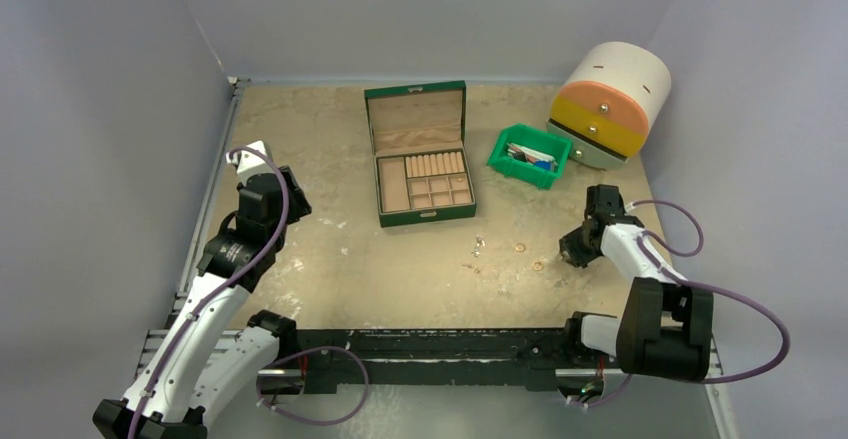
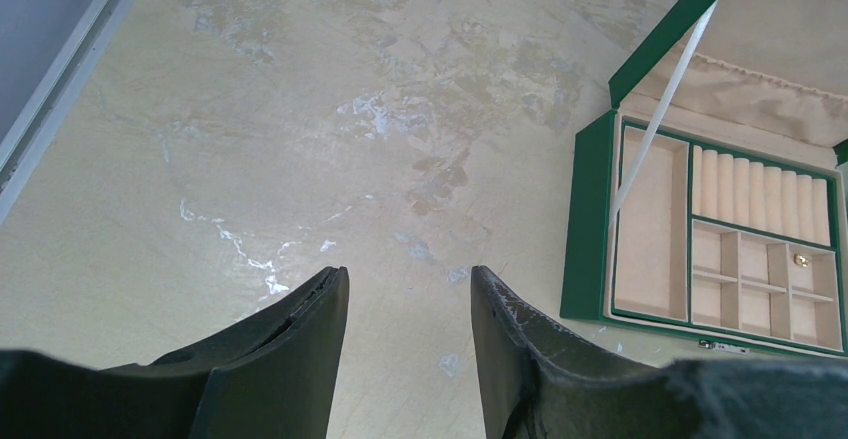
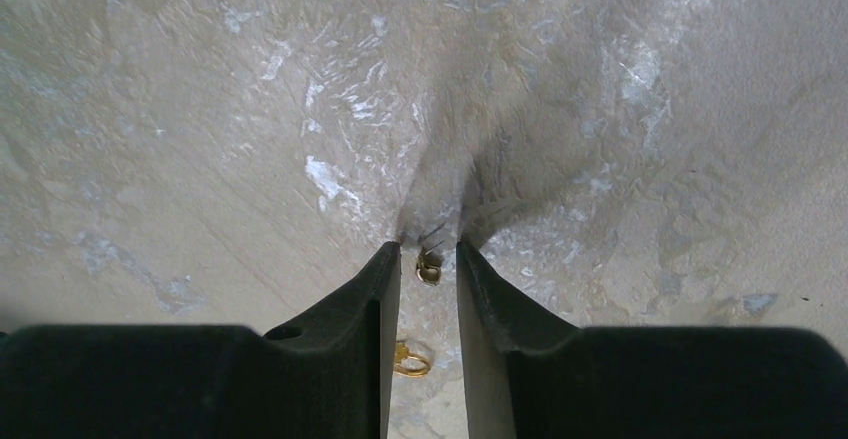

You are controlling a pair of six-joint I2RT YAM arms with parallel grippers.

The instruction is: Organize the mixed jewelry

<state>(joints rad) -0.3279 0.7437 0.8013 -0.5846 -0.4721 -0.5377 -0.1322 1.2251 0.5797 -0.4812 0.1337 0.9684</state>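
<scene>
Gold ring (image 3: 428,269) on tabletop (image 3: 200,109), lying loose between the tips of the right jaws, narrowly spread, not yet pinching. Second gold ring (image 3: 412,359) farther back in the same gap. Likely faults: flicking the ring aside on closing, or catching both. Left jaws part open, empty, green box (image 2: 590,229) off to their right.
</scene>
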